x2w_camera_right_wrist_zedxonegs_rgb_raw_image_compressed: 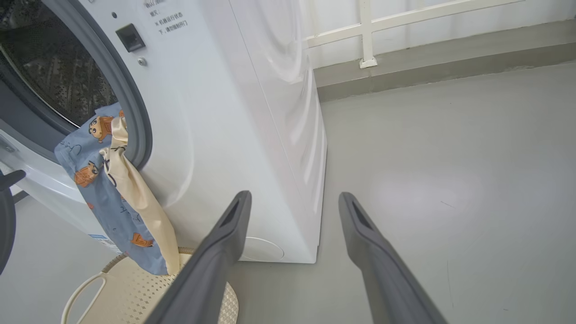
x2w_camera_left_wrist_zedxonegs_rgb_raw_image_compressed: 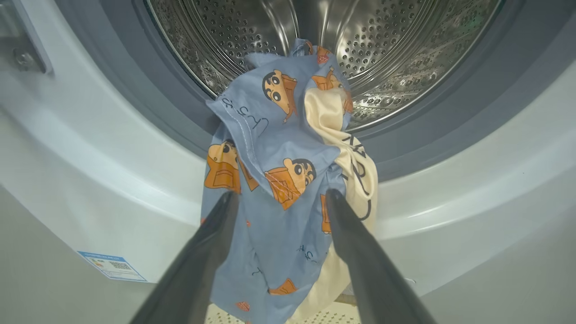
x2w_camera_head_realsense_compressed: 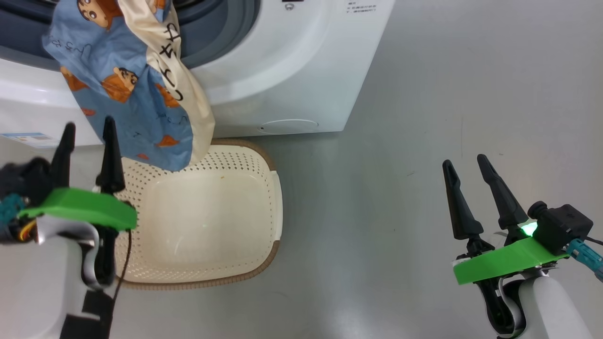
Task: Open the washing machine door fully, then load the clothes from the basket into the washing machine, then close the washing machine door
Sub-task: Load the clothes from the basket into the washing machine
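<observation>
The clothes (x2w_camera_head_realsense_compressed: 127, 80) (x2w_camera_left_wrist_zedxonegs_rgb_raw_image_compressed: 279, 180) (x2w_camera_right_wrist_zedxonegs_rgb_raw_image_compressed: 112, 189), light blue with orange cartoon figures and a cream part, hang out of the washing machine (x2w_camera_head_realsense_compressed: 292, 61) (x2w_camera_right_wrist_zedxonegs_rgb_raw_image_compressed: 252, 135) mouth, over the grey seal (x2w_camera_left_wrist_zedxonegs_rgb_raw_image_compressed: 180, 121), down toward the basket (x2w_camera_head_realsense_compressed: 271, 212) (x2w_camera_right_wrist_zedxonegs_rgb_raw_image_compressed: 126, 292). The steel drum (x2w_camera_left_wrist_zedxonegs_rgb_raw_image_compressed: 382, 54) lies behind them. My left gripper (x2w_camera_head_realsense_compressed: 89, 136) (x2w_camera_left_wrist_zedxonegs_rgb_raw_image_compressed: 281, 202) stands open just in front of the hanging cloth, gripping nothing. Off to the right my right gripper (x2w_camera_head_realsense_compressed: 466, 165) (x2w_camera_right_wrist_zedxonegs_rgb_raw_image_compressed: 292, 202) stands open over bare floor. The door is out of view.
A blue label sticker (x2w_camera_head_realsense_compressed: 28, 139) (x2w_camera_left_wrist_zedxonegs_rgb_raw_image_compressed: 112, 266) is on the machine's lower front. Grey floor (x2w_camera_head_realsense_compressed: 447, 94) stretches to the machine's right. A white railing and low kerb (x2w_camera_right_wrist_zedxonegs_rgb_raw_image_compressed: 405, 67) run behind the machine.
</observation>
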`<state>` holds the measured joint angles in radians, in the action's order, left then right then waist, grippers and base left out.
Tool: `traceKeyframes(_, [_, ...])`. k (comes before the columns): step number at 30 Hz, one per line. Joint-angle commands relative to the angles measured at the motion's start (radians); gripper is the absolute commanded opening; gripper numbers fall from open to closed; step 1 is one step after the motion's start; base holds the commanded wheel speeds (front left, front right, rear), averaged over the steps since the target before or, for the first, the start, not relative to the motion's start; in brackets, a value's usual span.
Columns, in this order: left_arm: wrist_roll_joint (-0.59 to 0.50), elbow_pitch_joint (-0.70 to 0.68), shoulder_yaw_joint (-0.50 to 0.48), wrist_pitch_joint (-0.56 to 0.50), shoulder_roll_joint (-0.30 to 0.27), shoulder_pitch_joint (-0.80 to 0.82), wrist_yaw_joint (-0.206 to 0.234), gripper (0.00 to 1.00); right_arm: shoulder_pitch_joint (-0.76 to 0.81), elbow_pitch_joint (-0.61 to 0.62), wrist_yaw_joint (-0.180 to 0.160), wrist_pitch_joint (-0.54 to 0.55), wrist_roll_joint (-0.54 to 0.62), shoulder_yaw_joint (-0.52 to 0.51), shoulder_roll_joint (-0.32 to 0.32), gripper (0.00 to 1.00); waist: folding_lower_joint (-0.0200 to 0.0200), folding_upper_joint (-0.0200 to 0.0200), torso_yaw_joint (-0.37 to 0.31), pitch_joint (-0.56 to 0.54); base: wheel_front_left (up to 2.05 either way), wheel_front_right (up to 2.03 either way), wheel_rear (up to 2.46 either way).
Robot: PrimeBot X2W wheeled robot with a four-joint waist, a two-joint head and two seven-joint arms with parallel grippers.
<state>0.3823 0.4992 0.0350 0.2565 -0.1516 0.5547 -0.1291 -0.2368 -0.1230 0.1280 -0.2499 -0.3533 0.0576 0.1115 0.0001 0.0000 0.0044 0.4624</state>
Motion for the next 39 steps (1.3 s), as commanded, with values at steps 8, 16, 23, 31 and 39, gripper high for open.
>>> traceKeyframes(8, [0.005,-0.129,-0.084,0.005,-0.018,-0.168,-0.002,1.0,0.035,0.027,0.003,-0.012,0.004,0.015,0.01,1.0,-0.0001,0.0,0.004,-0.021,0.0,0.0,0.0])
traceKeyframes(16, [0.002,-0.229,-0.116,0.005,0.004,-0.313,-0.002,1.0,0.052,0.026,0.003,-0.012,-0.002,0.012,0.011,1.0,-0.0001,0.0,0.002,-0.037,0.0,0.0,0.0])
traceKeyframes(23, [0.005,-0.255,-0.121,0.005,0.011,-0.342,-0.002,1.0,0.048,0.027,0.003,-0.012,-0.003,0.014,0.011,1.0,-0.0001,0.0,0.001,-0.035,0.0,0.0,0.0])
traceKeyframes(31, [0.015,-0.241,-0.104,0.005,0.014,-0.333,-0.002,1.0,0.041,0.026,0.003,-0.012,-0.002,0.019,0.008,1.0,-0.0001,0.0,-0.006,-0.029,0.0,0.0,0.0])
traceKeyframes(39, [0.045,-0.153,-0.061,0.005,0.006,-0.284,-0.002,1.0,0.029,0.027,0.003,-0.012,0.0,0.024,0.004,1.0,-0.0001,0.0,-0.007,-0.007,0.0,0.0,0.0])
